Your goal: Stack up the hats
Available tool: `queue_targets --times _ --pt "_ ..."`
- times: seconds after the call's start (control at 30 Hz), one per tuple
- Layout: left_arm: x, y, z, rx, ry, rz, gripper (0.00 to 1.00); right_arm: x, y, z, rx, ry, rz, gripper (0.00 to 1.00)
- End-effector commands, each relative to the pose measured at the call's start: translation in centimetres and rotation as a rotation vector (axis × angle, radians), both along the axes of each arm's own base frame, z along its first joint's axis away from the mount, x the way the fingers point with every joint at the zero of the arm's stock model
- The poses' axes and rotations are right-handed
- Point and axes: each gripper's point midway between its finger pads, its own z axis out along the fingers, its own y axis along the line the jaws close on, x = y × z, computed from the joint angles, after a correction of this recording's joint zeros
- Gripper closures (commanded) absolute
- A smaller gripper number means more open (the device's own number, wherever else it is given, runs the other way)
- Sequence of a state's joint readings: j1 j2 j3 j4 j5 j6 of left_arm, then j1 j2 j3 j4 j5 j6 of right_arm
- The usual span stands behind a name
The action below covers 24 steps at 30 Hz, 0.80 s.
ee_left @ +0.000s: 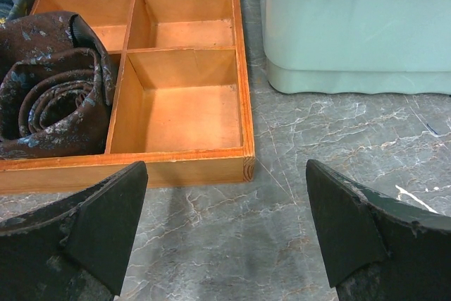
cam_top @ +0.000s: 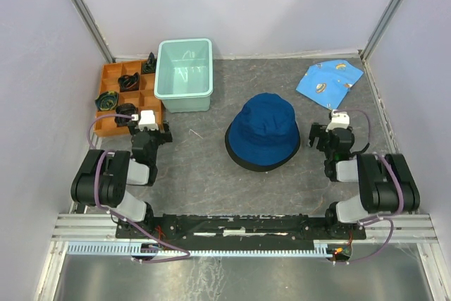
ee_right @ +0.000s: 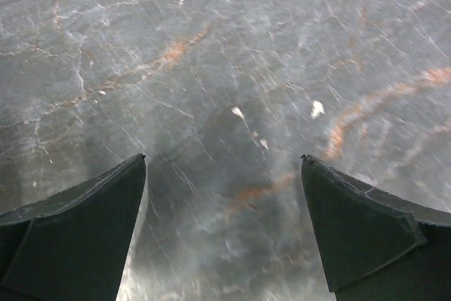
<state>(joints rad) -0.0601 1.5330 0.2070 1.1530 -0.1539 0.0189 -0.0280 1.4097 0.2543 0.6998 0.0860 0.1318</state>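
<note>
A dark navy blue bucket hat [cam_top: 264, 130] sits crown-up in the middle of the table. A thin black brim edge shows under its front rim, so it lies on top of another hat; the yellow-orange and light blue hats are hidden. My left gripper [cam_top: 148, 126] [ee_left: 225, 195] is open and empty, low over the table at the left, just in front of the wooden tray. My right gripper [cam_top: 331, 132] [ee_right: 224, 181] is open and empty over bare table to the right of the hat.
A wooden divided tray [cam_top: 116, 103] [ee_left: 176, 163] with rolled dark ties [ee_left: 49, 82] stands at the back left. A mint-green tub [cam_top: 184, 75] [ee_left: 359, 26] stands beside it. A flat light-blue printed cloth [cam_top: 328, 80] lies at the back right. Side walls enclose the table.
</note>
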Motion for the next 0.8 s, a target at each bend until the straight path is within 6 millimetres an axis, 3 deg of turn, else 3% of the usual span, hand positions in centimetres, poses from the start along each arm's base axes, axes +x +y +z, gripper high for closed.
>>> queue_targets --times 0.0,0.07,0.1,0.77 --pt "0.9 0.3 2.1 -0.023 -0.074 0.018 0.01 4.6 0.9 5.7 -0.060 -0.299 0.054 0.01" --pt "1.0 0.3 2.2 -0.024 -0.075 0.017 0.01 4.7 1.3 4.2 -0.080 -0.171 0.064 0.01" --pt "1.0 0.2 2.2 -0.024 -0.075 0.016 0.01 5.4 1.6 4.4 -0.083 -0.178 0.077 0.01" --pt "1.0 0.3 2.2 -0.023 -0.073 0.018 0.01 5.2 1.6 4.2 -0.087 -0.163 0.071 0.01"
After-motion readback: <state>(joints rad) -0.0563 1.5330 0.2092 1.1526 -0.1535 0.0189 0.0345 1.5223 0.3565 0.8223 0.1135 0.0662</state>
